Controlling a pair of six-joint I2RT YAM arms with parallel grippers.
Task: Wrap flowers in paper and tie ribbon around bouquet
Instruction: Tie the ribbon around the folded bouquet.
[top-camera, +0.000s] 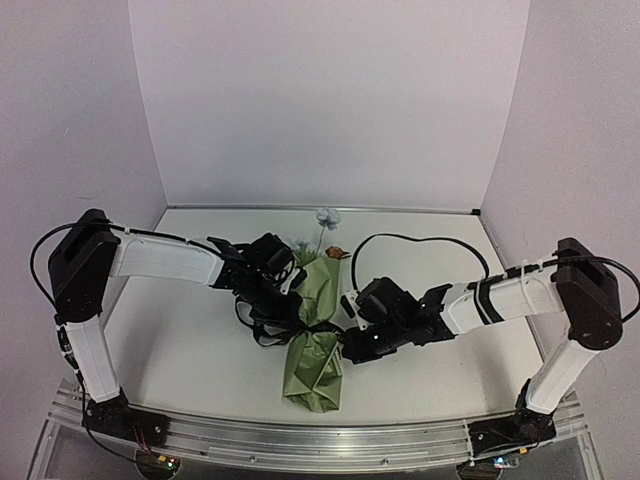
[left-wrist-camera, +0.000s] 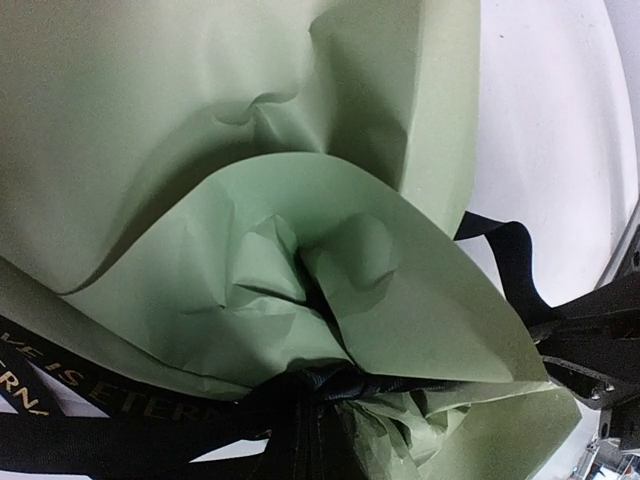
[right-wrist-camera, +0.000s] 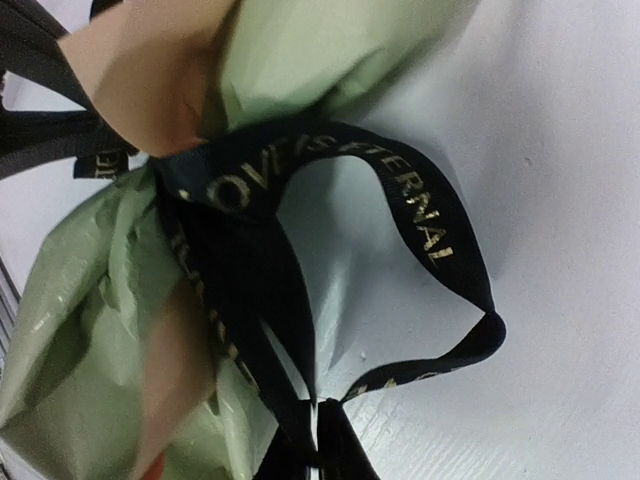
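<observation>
The olive-green paper bouquet (top-camera: 316, 352) lies mid-table on the white table (top-camera: 180, 345), cinched at its waist by a narrow black ribbon with gold lettering (right-wrist-camera: 425, 215). Only the top view shows the pale blue and orange-red flowers (top-camera: 324, 217) at its far end. Only the right wrist view shows the paper's tan reverse and the ribbon's loop converging into the closed right gripper (top-camera: 350, 338). The left gripper (top-camera: 287, 306) is closed at the knot; what it pinches is hidden.

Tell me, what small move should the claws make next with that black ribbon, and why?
Probably the right claw should draw the ribbon gently away from the bouquet. The ribbon already pinches the green paper at its waist, but a wide slack loop stands open beside it, so the tie looks loose.
</observation>
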